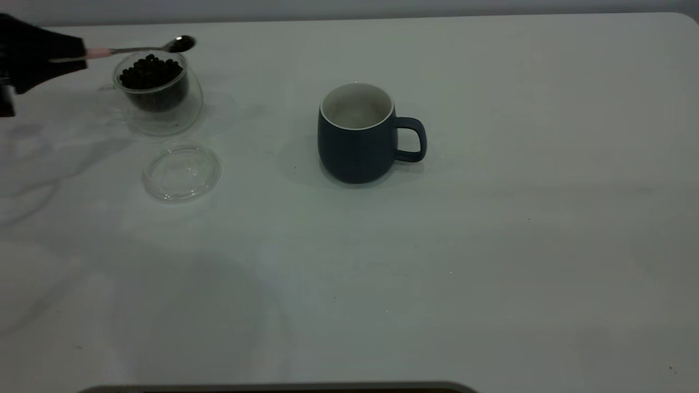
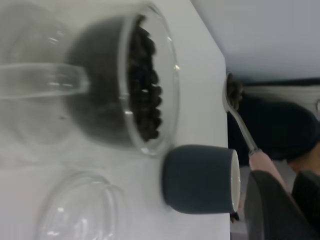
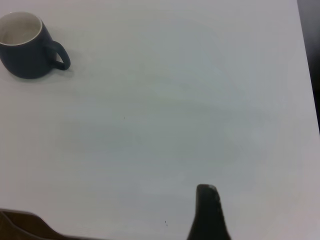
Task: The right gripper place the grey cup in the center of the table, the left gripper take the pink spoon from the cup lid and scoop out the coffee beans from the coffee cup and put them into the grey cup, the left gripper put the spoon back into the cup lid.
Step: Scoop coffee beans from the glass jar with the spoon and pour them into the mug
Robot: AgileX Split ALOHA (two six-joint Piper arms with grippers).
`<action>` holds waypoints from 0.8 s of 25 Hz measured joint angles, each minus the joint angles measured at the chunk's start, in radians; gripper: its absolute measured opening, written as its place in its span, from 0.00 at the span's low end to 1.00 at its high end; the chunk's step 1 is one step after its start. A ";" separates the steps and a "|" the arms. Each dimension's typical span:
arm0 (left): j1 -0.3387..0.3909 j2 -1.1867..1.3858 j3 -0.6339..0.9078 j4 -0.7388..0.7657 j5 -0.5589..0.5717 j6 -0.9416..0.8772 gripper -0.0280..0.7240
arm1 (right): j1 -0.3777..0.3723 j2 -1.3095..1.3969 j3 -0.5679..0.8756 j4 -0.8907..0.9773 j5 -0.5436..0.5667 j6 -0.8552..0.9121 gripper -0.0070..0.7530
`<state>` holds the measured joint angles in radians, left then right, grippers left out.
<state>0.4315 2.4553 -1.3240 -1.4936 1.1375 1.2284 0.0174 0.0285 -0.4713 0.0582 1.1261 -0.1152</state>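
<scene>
At the far left edge of the white counter (image 1: 491, 245), the left gripper (image 1: 65, 54) is closed on the pale pink handle of the pink spoon (image 1: 147, 48) and holds it roughly level, above the coffee cup (image 1: 158, 93). The spoon's metal bowl reaches past the cup's far rim, and the left wrist view shows a few coffee beans (image 2: 234, 92) sitting in it. The clear glass cup stands upright, filled nearly to its rim with a heap of dark beans. Just in front of it, flat on the counter and apart from the cup, lies the cup lid (image 1: 182, 172), with nothing on it. The grey cup (image 1: 357, 134) stands upright near the middle of the counter, well apart from the glass cup, its handle pointing to the exterior view's right and its white interior bare. Of the right gripper (image 3: 207, 215) only one dark fingertip shows, above bare counter well away from the grey cup; whether it is open or closed cannot be told.
</scene>
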 joint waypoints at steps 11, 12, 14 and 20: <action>-0.176 0.000 0.000 -0.045 0.000 0.000 0.20 | 0.000 0.000 0.000 0.000 0.000 0.000 0.78; -0.192 0.000 0.000 -0.049 0.000 0.000 0.20 | 0.000 0.000 0.000 0.000 0.000 0.000 0.78; -0.218 0.000 0.000 -0.063 0.000 0.000 0.20 | 0.000 0.000 0.000 0.000 0.000 0.000 0.78; -0.280 0.000 0.000 -0.072 0.000 -0.003 0.20 | 0.000 0.000 0.000 0.000 0.000 0.000 0.78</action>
<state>0.1514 2.4553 -1.3240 -1.5657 1.1375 1.2258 0.0174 0.0285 -0.4713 0.0582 1.1261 -0.1152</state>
